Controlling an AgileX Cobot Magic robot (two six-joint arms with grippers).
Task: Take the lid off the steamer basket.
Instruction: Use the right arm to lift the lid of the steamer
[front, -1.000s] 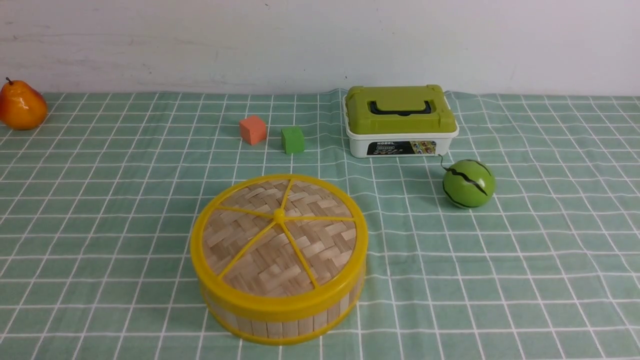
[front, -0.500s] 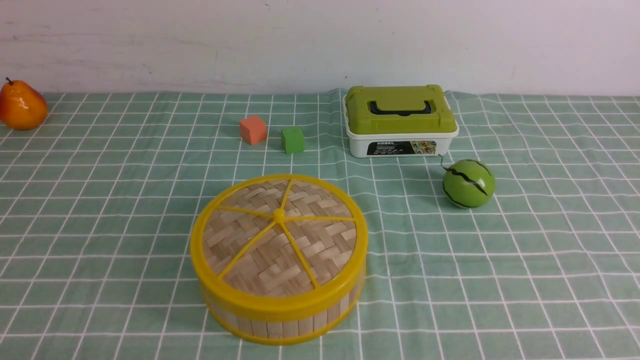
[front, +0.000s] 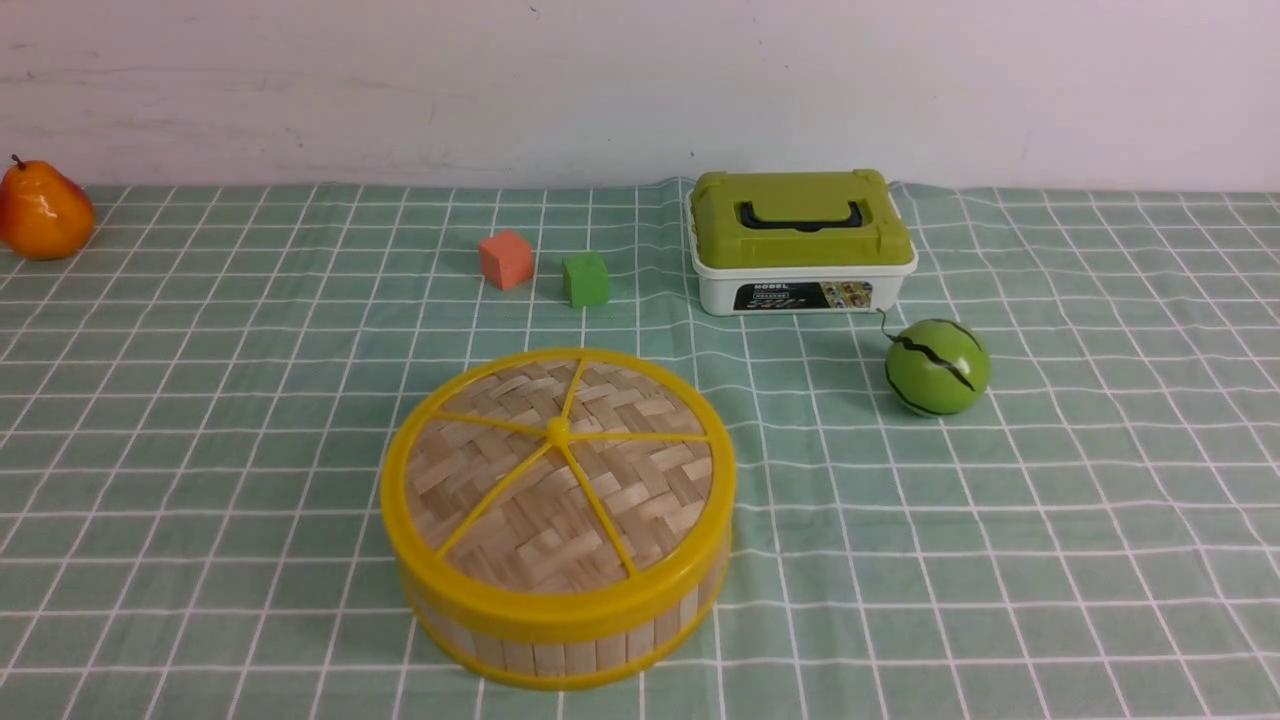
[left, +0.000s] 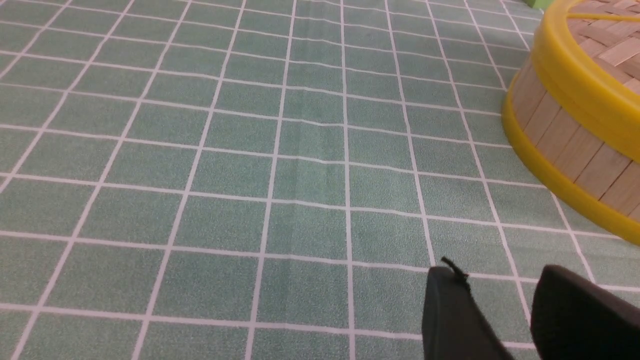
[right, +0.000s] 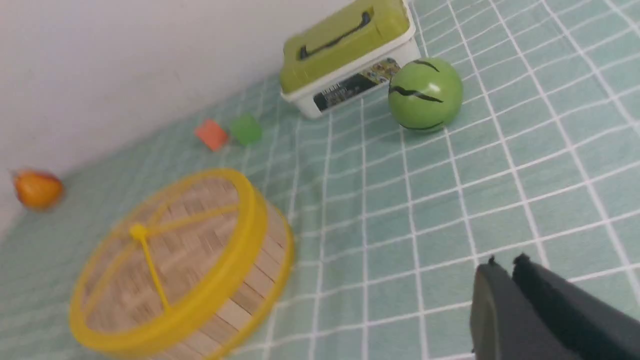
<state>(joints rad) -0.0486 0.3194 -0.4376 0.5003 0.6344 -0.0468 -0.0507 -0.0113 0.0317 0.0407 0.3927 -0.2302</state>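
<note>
The lid (front: 558, 470), a woven bamboo disc with a yellow rim, spokes and centre knob, sits closed on the steamer basket (front: 560, 652) at the front middle of the checked cloth. Neither gripper shows in the front view. In the left wrist view my left gripper (left: 500, 274) is open and empty, low over the cloth, apart from the basket (left: 565, 145) and the lid's rim (left: 575, 85). In the right wrist view my right gripper (right: 506, 261) is shut and empty, above the cloth, well away from the lid (right: 160, 255).
A white box with an olive-green lid (front: 800, 240) stands at the back right, a green watermelon ball (front: 937, 367) in front of it. An orange cube (front: 505, 260) and a green cube (front: 585, 279) lie behind the basket. A pear (front: 42, 212) is far left.
</note>
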